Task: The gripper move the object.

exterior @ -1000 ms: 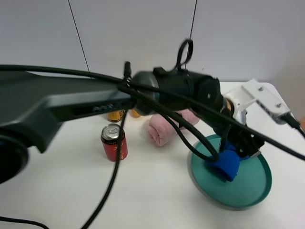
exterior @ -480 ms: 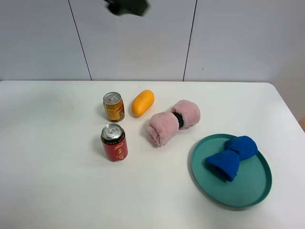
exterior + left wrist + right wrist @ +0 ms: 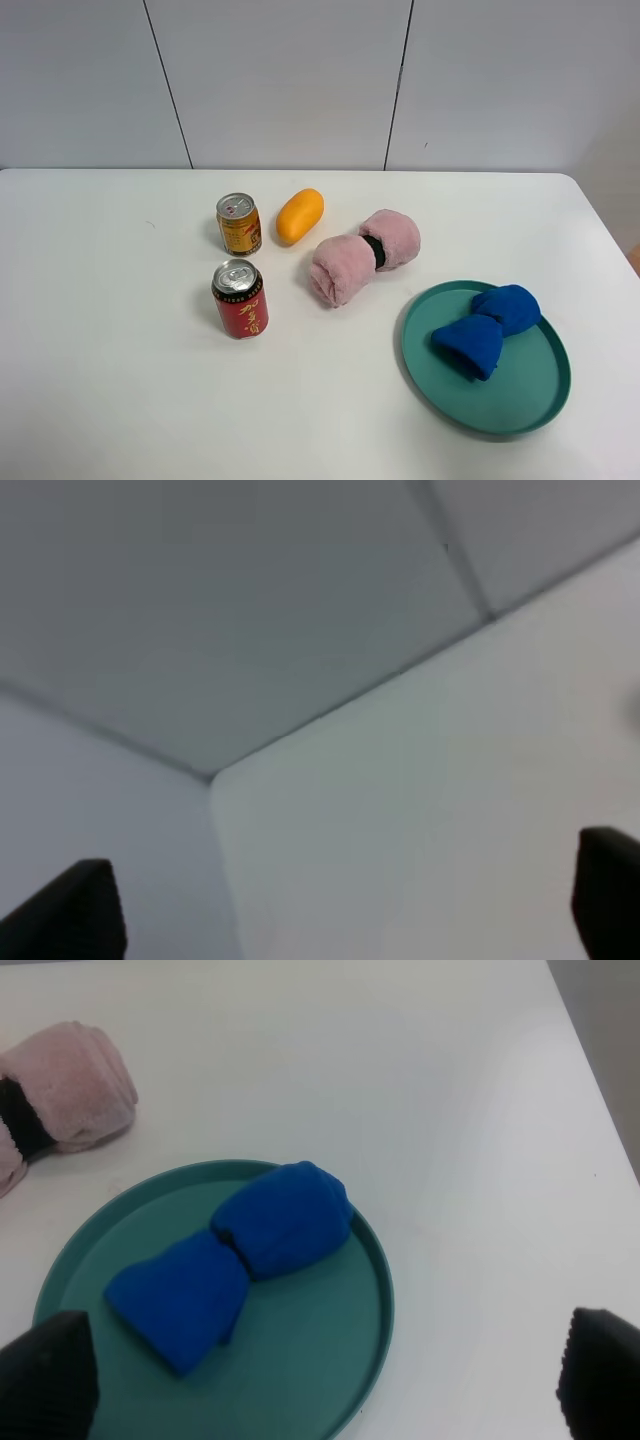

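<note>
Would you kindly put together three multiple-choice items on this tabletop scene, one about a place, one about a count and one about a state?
1. Where does the bright blue soft fabric roll lie?
A. On the round teal plate
B. On the bare white table
C. Against the red drink can

2. How many drink cans stand on the white table?
A. One
B. Two
C. Three

3. How does the right end effector stand toward the blue roll?
A. Clamped on it
C. Pressing it flat
B. Apart from it, fingers spread wide

Answers:
1 A: in the exterior high view the roll rests inside the plate's rim.
2 B: only the red drink can and the gold drink can stand there.
3 B: the right wrist view shows dark fingertips at both lower corners, with the roll untouched between and beyond them.
</note>
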`<act>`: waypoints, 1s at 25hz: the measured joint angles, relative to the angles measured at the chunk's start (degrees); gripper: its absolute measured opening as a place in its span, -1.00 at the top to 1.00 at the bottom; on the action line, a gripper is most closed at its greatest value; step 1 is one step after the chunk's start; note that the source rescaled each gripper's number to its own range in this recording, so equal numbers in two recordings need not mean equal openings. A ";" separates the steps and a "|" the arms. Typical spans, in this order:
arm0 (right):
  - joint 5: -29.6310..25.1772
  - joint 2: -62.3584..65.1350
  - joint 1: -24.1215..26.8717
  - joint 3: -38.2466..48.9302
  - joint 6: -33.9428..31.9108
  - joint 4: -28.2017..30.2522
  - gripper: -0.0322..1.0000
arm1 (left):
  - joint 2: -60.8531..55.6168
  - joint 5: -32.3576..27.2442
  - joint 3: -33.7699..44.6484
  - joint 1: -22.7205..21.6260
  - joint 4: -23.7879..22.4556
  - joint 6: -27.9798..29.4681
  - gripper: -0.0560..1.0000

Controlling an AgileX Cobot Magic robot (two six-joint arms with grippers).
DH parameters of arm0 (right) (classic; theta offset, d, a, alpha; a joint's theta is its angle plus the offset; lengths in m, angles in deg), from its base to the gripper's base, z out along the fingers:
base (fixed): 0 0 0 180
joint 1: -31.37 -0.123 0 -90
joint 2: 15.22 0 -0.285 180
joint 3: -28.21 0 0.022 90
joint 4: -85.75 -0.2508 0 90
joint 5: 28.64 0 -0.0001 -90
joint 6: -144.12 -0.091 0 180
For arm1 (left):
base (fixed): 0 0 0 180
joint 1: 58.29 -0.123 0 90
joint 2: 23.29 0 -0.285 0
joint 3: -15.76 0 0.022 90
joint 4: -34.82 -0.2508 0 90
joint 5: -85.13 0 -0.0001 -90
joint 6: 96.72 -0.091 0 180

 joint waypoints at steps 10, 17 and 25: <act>0.00 0.00 0.00 0.00 0.00 0.00 -1.00 | -30.13 1.63 20.17 -9.73 1.64 1.12 -1.00; 0.00 0.00 0.00 0.00 0.00 0.00 -1.00 | -44.51 4.70 39.88 -9.73 -1.09 9.97 -1.00; 0.00 0.00 0.00 0.00 0.00 0.00 -1.00 | -52.51 12.59 56.17 -4.47 5.91 14.60 -1.00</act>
